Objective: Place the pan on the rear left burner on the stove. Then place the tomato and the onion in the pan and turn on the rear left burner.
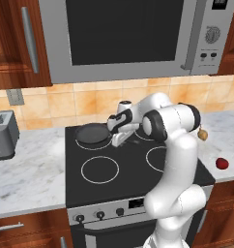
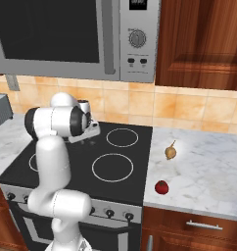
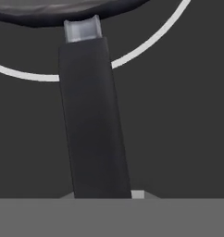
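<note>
Your pan (image 1: 93, 133) sits on the stove (image 1: 133, 180) at the far left, over the rear left burner (image 1: 78, 141), whose white ring peeps out round the pan's near edge. Your gripper (image 1: 120, 139) is down low just right of the pan, at the handle end, and the hand view looks straight along the pan's black handle (image 3: 91, 125), which runs from the bottom edge up to a short grey collar where it joins the pan's dark rim. In that view the ring's white arc curves across the glass behind the handle. The fingertips are hidden at the bottom there, but the jaws are all but closed, and with the handle running right between them you are clamped on it. The tomato (image 2: 161, 187) lies on the marble counter (image 2: 203, 166) to the right of the stove, near the front edge. The onion (image 2: 170, 152) rests on the same counter, farther back than the tomato and apart from it, stalk tip pointing up. Both are well away from the pan. On the left counter you have a toaster (image 1: 3, 135), and a microwave (image 1: 128, 36) hangs above the stove. A row of black knobs (image 1: 100, 214) runs along the stove's silver front panel.
</note>
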